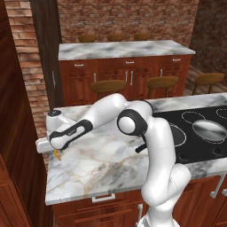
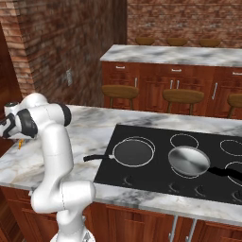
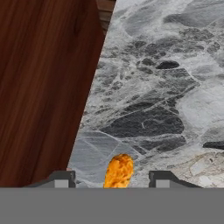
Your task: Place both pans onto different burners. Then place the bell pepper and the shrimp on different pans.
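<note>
white arm folded far left over the marble counter [image 1: 111,155], tool [image 3: 113,180] spread wide astride the orange shrimp [image 3: 118,171], nothing gripped

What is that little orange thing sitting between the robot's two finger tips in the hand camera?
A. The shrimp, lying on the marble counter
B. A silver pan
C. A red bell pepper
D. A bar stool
A: the hand view shows the small orange shrimp on the marble counter, between the two finger tips of the hand; both pans already sit on the cooktop, the black pan and the silver pan.
</note>
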